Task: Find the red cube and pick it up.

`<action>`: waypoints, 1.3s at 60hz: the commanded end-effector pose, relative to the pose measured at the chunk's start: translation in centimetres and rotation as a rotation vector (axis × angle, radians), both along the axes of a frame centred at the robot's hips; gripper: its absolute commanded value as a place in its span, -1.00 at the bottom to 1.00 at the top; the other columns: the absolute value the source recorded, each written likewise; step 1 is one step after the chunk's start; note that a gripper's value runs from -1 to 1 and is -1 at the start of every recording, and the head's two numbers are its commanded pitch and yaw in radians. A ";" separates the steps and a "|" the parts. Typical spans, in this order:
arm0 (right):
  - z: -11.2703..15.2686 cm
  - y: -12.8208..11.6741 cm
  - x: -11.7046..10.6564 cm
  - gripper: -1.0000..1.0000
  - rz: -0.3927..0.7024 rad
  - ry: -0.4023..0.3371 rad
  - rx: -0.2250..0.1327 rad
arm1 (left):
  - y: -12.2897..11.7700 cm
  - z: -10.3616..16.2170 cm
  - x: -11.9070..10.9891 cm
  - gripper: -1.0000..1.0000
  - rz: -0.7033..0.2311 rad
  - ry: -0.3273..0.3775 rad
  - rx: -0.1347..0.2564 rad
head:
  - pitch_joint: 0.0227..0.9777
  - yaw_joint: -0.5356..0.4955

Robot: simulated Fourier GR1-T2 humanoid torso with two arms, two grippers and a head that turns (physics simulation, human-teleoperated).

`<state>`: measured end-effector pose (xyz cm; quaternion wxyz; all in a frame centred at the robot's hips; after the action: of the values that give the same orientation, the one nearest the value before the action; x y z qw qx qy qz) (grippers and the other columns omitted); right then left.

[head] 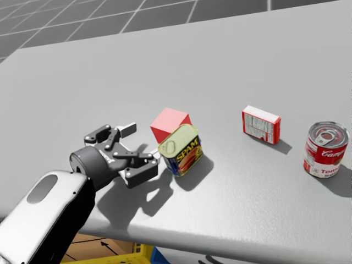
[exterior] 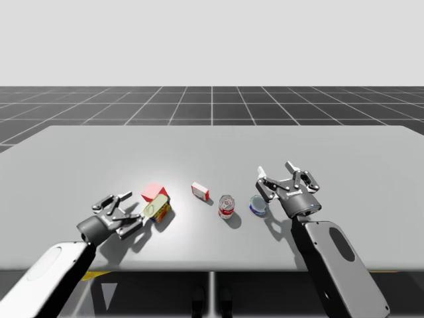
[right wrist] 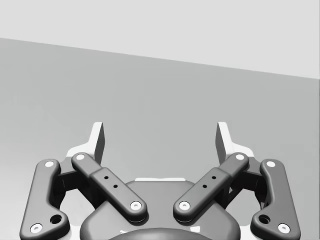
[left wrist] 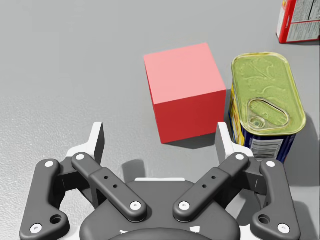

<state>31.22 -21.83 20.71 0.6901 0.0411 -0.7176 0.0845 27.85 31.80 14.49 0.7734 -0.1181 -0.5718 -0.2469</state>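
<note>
Left gripper (head: pixel 139 145): fingers spread wide, grasping nothing; low over the table (head: pixel 264 55) and aimed at the cube.
Red cube (left wrist: pixel 184 90): rests on the table just ahead of the left fingertips, off-centre toward the tin-side finger, not yet between them.
Neighbouring item: yellow-lidded rectangular tin (left wrist: pixel 267 100) stands just beside the cube on one finger's side; a slim gap seems to part them, but contact cannot be ruled out.
Step in hand: judged the final approach before closing.
Recommended practice: centre on the cube, then advance; pass the tin-side finger into that gap without nudging the tin; close only once both pads flank opposite faces; lift vertically.
Risk: a clipped tin may push the cube askew.
Right gripper (right wrist: pixel 160 136): fingers spread, holding nothing, well apart from the cube.
Other items: small red-and-white box (head: pixel 261 125) and red-and-white can (head: pixel 325 148) stand clear of the approach.
</note>
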 end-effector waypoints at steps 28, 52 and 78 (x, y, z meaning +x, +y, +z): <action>0.1 -0.2 0.1 -1.00 -0.003 -0.005 -0.005 | -3.9 0.4 2.1 -1.00 -0.003 0.033 -0.005 | 0.70 0.69; 0.2 -0.3 0.1 -1.00 -0.009 -0.013 -0.010 | -5.2 -0.3 4.4 -1.00 0.061 0.080 -0.017 | 0.70 0.67; 0.4 -0.5 0.1 -1.00 -0.011 -0.019 -0.008 | -5.2 -1.5 3.7 1.00 -0.013 0.122 0.031 | 0.54 0.67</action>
<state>31.33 -22.22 21.07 0.6845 0.0335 -0.7233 0.0846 32.49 26.94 14.69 0.7992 -0.0930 -0.5534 -0.2154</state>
